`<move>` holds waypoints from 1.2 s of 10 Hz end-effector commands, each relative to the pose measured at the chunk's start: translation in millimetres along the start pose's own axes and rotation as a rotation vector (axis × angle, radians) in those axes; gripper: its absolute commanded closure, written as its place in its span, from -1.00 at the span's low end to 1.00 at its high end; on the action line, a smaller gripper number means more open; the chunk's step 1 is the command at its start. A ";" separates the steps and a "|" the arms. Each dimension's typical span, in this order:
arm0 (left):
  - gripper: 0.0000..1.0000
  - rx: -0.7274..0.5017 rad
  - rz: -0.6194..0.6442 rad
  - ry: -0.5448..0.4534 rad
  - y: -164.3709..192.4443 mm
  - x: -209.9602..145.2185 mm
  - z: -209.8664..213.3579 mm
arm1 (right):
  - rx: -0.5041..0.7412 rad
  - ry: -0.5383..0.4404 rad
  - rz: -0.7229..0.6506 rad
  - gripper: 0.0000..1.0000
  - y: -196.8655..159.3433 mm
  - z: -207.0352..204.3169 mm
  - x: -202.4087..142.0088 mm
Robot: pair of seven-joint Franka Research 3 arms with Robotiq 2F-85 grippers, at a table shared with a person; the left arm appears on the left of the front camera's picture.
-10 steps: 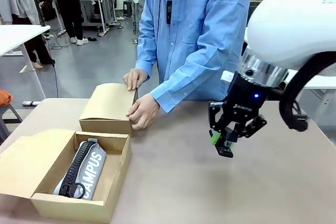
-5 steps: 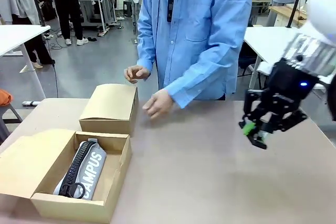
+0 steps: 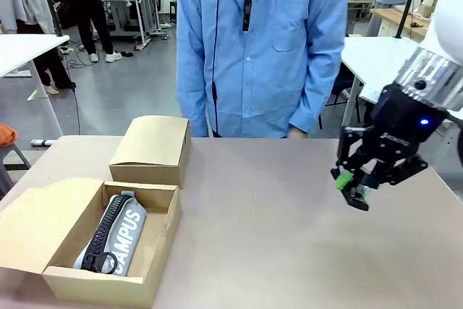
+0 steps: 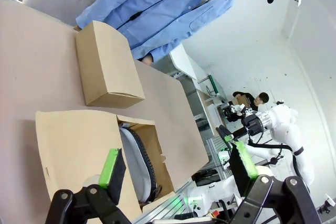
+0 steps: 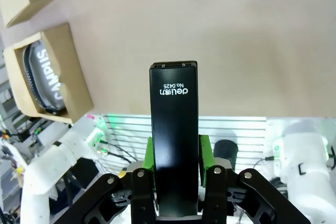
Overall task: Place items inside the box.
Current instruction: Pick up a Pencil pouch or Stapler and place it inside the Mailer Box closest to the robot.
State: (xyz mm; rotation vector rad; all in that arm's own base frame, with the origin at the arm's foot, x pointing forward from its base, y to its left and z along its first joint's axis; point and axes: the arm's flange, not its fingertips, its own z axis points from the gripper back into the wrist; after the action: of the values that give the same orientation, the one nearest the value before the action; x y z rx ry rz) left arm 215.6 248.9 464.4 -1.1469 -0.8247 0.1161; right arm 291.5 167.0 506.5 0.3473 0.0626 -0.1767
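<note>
My right gripper (image 3: pixel 354 187) hangs above the table's right side, shut on a black stapler (image 5: pixel 174 114) lettered "deli" that stands between its green pads (image 5: pixel 149 153). The open cardboard box (image 3: pixel 103 289) sits at the front left with a grey "CAMPUS" pencil case (image 3: pixel 119 233) lying inside. In the right wrist view the box (image 5: pixel 73 85) and the pencil case (image 5: pixel 44 80) lie far off at the left edge. My left gripper (image 4: pixel 177 165) is open and holds nothing, off to the left of the box (image 4: pixel 79 140) and the pencil case (image 4: pixel 137 156).
A closed cardboard box (image 3: pixel 150 150) stands just behind the open one. A person in a blue shirt (image 3: pixel 260 48) stands at the far edge with arms down. Bare tabletop (image 3: pixel 275 236) spreads between the boxes and my right gripper.
My right gripper carried the stapler a little further to the right. The person took both hands off the closed box and stood upright.
</note>
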 end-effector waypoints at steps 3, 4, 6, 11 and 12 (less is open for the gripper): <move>-1.00 -0.019 -0.015 -0.014 -1.1 0.0 -0.1 | -0.045 -0.063 0.210 0.67 84.4 -37.8 -4.3; -1.00 -0.019 -0.015 -0.014 -1.1 0.0 -0.1 | -0.055 -0.020 0.275 0.67 115.3 -52.7 -3.2; -1.00 -0.019 -0.015 -0.014 -1.1 0.0 -0.1 | -0.033 -0.039 0.360 0.67 192.4 -91.6 -11.9; -1.00 -0.019 -0.015 -0.014 -1.1 0.0 -0.1 | 0.081 0.141 0.205 0.67 295.3 -175.5 -48.7; -1.00 -0.019 -0.015 -0.014 -1.1 0.0 -0.1 | 0.099 0.028 0.250 0.67 278.9 -164.2 -55.2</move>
State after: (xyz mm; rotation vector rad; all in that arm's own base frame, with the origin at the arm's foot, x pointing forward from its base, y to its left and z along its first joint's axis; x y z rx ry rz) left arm 215.8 248.7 464.2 -1.1471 -0.8238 0.1160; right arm 282.4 508.9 433.7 0.4568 0.1009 0.0470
